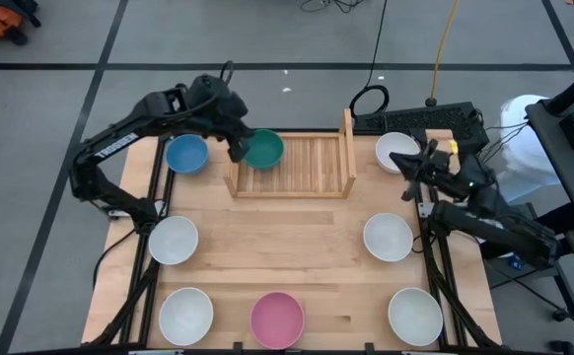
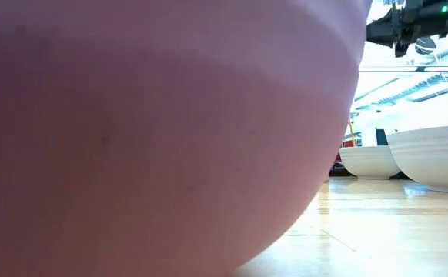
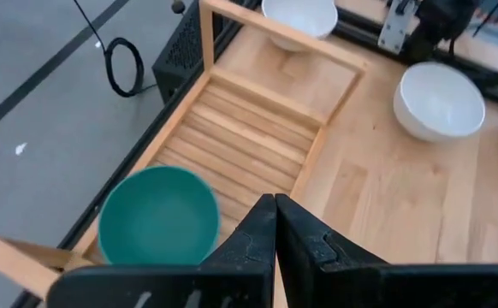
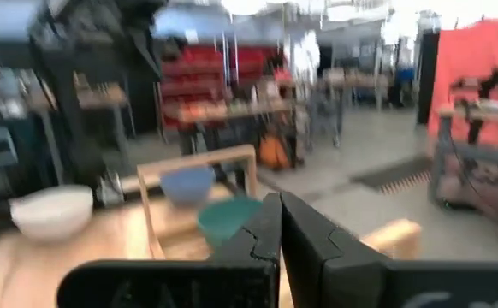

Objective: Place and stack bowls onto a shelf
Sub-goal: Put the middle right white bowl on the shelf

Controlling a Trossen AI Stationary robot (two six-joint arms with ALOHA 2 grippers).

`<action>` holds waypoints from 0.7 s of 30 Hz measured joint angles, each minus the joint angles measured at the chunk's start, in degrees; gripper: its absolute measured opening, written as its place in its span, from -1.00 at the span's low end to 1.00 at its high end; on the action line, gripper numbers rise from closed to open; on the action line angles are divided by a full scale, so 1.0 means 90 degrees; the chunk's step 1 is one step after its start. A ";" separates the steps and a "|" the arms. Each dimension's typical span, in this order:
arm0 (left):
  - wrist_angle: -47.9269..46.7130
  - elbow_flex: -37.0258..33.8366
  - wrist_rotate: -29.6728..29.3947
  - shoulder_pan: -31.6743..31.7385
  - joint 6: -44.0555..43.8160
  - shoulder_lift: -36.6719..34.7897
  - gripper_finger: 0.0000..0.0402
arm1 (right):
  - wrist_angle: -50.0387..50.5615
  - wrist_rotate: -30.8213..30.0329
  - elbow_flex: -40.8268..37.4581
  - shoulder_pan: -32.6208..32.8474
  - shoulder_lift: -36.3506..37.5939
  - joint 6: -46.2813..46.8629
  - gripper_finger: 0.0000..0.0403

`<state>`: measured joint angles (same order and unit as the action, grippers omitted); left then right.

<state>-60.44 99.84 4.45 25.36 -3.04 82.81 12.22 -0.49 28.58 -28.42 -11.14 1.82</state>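
White "TROSSEN" lettering along the left arm [image 1: 117,144]; nothing else legible

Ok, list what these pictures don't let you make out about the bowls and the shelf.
- Low view: the pink bowl fills most of the frame and hides the shelf and the bowls behind it.
- High view: the left gripper covers part of the teal bowl, so whether they touch is unclear.
- Left wrist view: the shelf shows, but the blue bowl lies outside the frame.
- Right wrist view: motion blur smears the shelf's slats.

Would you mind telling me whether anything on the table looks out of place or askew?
Nothing stands out. The teal bowl sits upright at one end of the shelf; the other bowls rest upright on the table, nothing spilled.
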 joint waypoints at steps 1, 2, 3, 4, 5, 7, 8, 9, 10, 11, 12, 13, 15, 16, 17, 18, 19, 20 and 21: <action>-0.0062 -0.0001 -0.0001 0.0000 0.0106 -0.0035 -0.96 | 0.0402 -0.0113 0.0289 0.0001 -0.0112 -0.0056 -1.00; -0.0096 -0.0001 -0.0001 0.0000 0.0177 -0.0062 -0.96 | 0.0769 -0.0154 0.0565 0.0000 -0.0226 -0.0068 -1.00; -0.0081 -0.0001 -0.0001 0.0000 0.0210 -0.0107 -0.96 | 0.1082 -0.0161 0.0833 0.0000 -0.0360 -0.0050 -1.00; -0.0071 -0.0001 -0.0003 0.0000 0.0211 -0.0149 -0.96 | 0.1342 -0.0163 0.1079 0.0000 -0.0486 0.0008 -1.00; -0.0074 -0.0001 -0.0003 0.0000 0.0241 -0.0181 -0.96 | 0.1543 -0.0153 0.1282 0.0000 -0.0604 0.0058 -1.00; -0.0091 -0.0001 -0.0007 0.0003 0.0342 -0.0272 -0.96 | 0.1846 -0.0107 0.1636 0.0000 -0.0835 0.0091 -1.00; -0.0102 -0.0001 -0.0012 0.0009 0.0382 -0.0319 -0.96 | 0.1962 -0.0101 0.1789 0.0000 -0.0945 0.0096 -1.00; -0.0096 -0.0001 -0.0017 0.0010 0.0405 -0.0374 -0.96 | 0.2097 -0.0100 0.1937 0.0000 -0.1054 0.0100 -0.99; -0.0096 -0.0001 -0.0019 0.0010 0.0448 -0.0422 -0.96 | 0.2239 -0.0105 0.2082 0.0000 -0.1151 0.0100 -0.97; -0.0104 -0.0001 -0.0017 0.0010 0.0470 -0.0473 -0.96 | 0.2372 -0.0110 0.2210 0.0000 -0.1246 0.0096 -0.95; -0.0124 -0.0001 -0.0017 0.0010 0.0476 -0.0518 -0.96 | 0.2488 -0.0108 0.2327 0.0000 -0.1348 0.0057 -0.92; -0.0152 -0.0001 -0.0017 0.0010 0.0491 -0.0567 -0.96 | 0.2574 -0.0107 0.2430 0.0000 -0.1443 0.0053 -0.89; -0.0241 -0.0001 -0.0016 0.0010 0.0544 -0.0648 -0.96 | 0.2596 -0.0107 0.2540 0.0000 -0.1603 0.0054 -0.81; -0.0331 -0.0001 -0.0016 0.0010 0.0564 -0.0697 -0.96 | 0.2582 -0.0107 0.2570 0.0000 -0.1677 0.0053 -0.76; -0.0423 -0.0001 -0.0017 0.0010 0.0584 -0.0746 -0.96 | 0.2537 -0.0107 0.2594 0.0000 -0.1747 0.0049 -0.72; -0.0479 -0.0001 -0.0017 0.0010 0.0596 -0.0791 -0.96 | 0.2469 -0.0105 0.2616 0.0000 -0.1809 0.0047 -0.67; -0.0519 -0.0001 -0.0017 0.0012 0.0596 -0.0841 -0.96 | 0.2388 -0.0105 0.2628 0.0000 -0.1857 0.0044 -0.62; -0.0584 -0.0001 -0.0017 0.0012 0.0598 -0.0891 -0.96 | 0.2361 -0.0103 0.2640 0.0000 -0.1896 0.0044 -0.58; -0.0663 -0.0001 -0.0017 0.0012 0.0606 -0.0942 -0.96 | 0.2377 -0.0103 0.2640 0.0000 -0.1930 0.0050 -0.54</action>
<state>-66.40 99.83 4.29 25.47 2.42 74.34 33.62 -1.41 52.34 -28.42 -28.51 2.27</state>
